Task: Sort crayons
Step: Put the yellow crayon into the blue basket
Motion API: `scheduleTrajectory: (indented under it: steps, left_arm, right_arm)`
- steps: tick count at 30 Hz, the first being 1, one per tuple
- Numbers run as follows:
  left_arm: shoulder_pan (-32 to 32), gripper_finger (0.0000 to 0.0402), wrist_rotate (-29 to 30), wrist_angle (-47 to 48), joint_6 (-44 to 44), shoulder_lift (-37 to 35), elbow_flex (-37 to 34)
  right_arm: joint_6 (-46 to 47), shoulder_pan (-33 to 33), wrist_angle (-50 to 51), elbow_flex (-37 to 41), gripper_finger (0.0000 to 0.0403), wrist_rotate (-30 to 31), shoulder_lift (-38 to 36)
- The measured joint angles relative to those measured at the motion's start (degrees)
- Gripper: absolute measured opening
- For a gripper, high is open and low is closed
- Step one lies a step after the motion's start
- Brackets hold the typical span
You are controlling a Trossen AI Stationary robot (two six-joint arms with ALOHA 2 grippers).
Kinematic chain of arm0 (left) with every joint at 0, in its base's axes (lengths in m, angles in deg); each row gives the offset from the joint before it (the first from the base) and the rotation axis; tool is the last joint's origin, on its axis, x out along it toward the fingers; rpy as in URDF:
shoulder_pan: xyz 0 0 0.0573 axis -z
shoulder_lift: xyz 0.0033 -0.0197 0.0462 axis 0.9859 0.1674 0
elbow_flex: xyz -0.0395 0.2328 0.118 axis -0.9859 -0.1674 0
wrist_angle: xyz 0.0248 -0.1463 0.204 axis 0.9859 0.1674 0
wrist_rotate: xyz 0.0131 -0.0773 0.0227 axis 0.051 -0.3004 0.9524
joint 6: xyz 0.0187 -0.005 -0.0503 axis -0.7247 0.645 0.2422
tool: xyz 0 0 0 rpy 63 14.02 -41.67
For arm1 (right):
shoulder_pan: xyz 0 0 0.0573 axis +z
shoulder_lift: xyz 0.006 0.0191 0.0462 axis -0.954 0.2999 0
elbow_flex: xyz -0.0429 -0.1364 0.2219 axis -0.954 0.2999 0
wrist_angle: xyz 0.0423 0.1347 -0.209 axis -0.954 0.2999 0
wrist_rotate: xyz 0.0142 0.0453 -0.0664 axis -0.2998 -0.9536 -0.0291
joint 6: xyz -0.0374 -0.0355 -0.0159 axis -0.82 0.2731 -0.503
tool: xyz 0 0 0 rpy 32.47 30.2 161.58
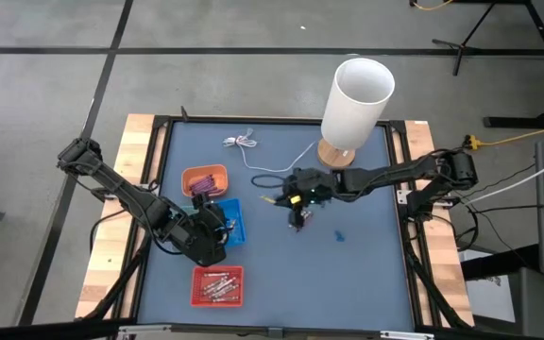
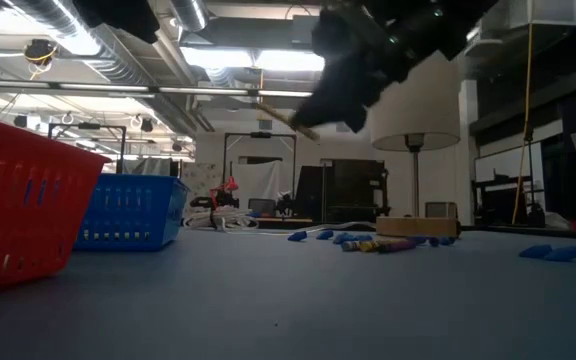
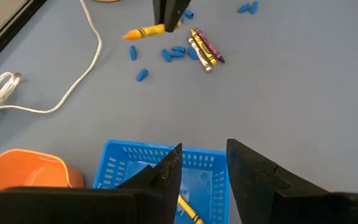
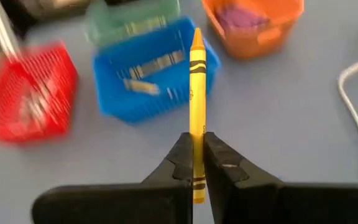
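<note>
Sorting looks partly done. The right end effector [image 4: 196, 163] hangs above the middle of the blue counter [image 1: 366, 274], its fingers pinching a yellow wax crayon [image 4: 196, 81] that juts out towards the baskets. At ten o'clock from it sits an orange plastic tub [image 1: 204, 179] of purple crayons [image 4: 236, 15]; the blue mesh basket [image 1: 231, 219] at nine o'clock already holds a yellow crayon, and the red mesh basket [image 1: 217, 285] at about seven o'clock carries pale sticks. So these three bins have takings.

Left to do, I'd judge: a small bundle of yellow and purple crayons [image 3: 205, 50] lying on the counter just beside the right end effector, plus the one in its grip.

The left end effector [image 3: 204, 171] hovers over the blue basket, fingers spread, nothing between them. That crowds the likely drop spot, and could get in the way.

Around: tiny blue scraps [image 3: 178, 52] scattered by the loose crayons, a thin white cable [image 1: 246, 144] coiled at twelve o'clock, and a tall white cylinder on a wooden base [image 1: 352, 106] at one o'clock.
</note>
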Motion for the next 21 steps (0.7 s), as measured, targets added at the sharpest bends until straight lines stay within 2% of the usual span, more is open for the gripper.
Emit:
scheduleTrajectory:
  steps: [4,13,21]
  left_arm:
    - [0.0,0.0110,0.0,-0.3,0.0,0.0,0.0]
    - [-0.1,0.0110,0.8,-1.5,0.0,0.0,-0.1]
    - [-0.1,0.0110,1.1,-1.8,0.0,0.0,-0.1]
  right_arm:
    - [4.7,0.8,-10.1,0.0,0.0016,-0.4,2.3]
    - [5.3,6.0,-32.4,-0.4,0.0016,2.4,11.3]
    - [5.1,9.1,-37.2,-5.2,0.0016,11.2,19.2]
